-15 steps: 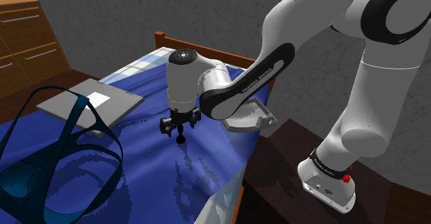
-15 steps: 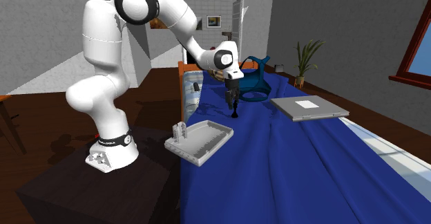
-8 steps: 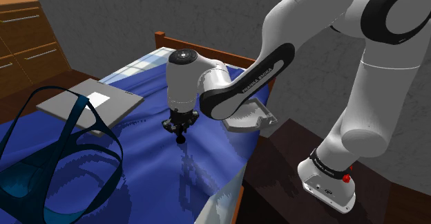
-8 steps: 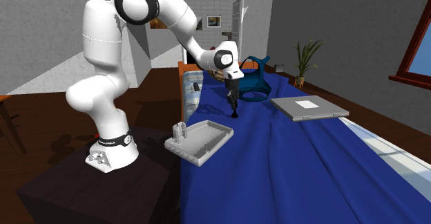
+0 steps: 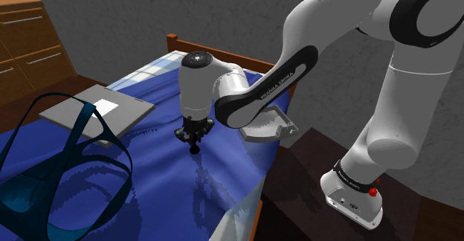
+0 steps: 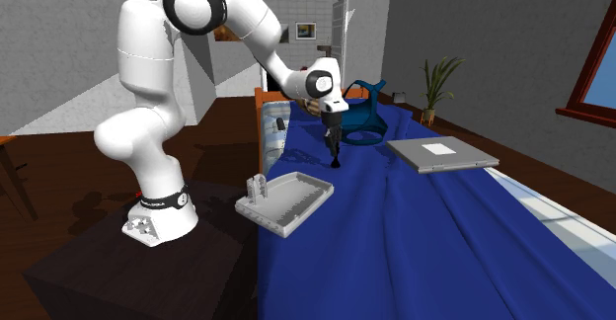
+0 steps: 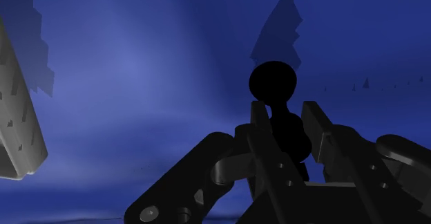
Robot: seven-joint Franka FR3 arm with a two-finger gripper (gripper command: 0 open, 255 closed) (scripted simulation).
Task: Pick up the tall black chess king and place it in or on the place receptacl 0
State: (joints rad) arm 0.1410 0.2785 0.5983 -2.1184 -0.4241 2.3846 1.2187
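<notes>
The black chess king stands upright on the blue bedcover, and my gripper comes straight down over it. Both fingers clasp its upper part. In the wrist view the black fingers press against the stem from both sides, with the round base showing beyond them. The second exterior view has the gripper shut on the king, whose base is at the cover. The grey tray lies at the bed's edge near the stand, close beside the gripper.
A flat grey slab lies on the bed at the shoulder view's left. A blue wire basket stands in front of that camera. A wooden dresser is at the far left, a potted plant beyond the bed.
One second ago the fingers stood apart around the king; they have since closed on it. Nothing has moved over the last half second.
</notes>
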